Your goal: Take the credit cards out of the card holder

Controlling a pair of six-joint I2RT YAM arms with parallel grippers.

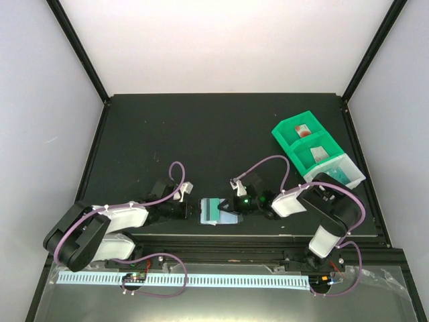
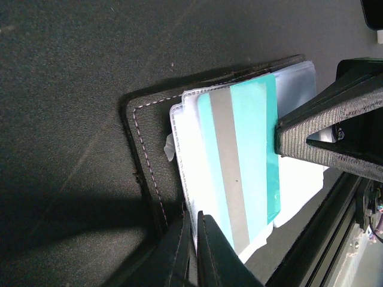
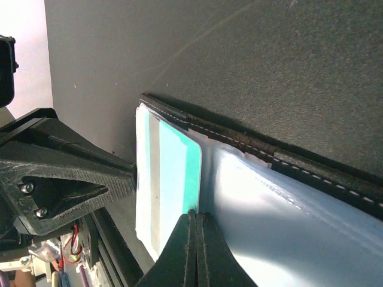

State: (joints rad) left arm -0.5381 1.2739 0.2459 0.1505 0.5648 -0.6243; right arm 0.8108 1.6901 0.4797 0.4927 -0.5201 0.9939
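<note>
The card holder lies open near the table's front edge, black outside and pale blue-grey inside. A teal-green credit card with a grey stripe sticks partly out of its clear sleeve. My left gripper is shut on the holder's pale sleeve edge, and its tip also shows in the right wrist view. My right gripper is shut on the card's opposite edge. No red card shows in the holder.
A green bin tray with two compartments stands at the back right, with a small red and white item in the far one. A clear tray adjoins it. The black front rail runs just below the holder.
</note>
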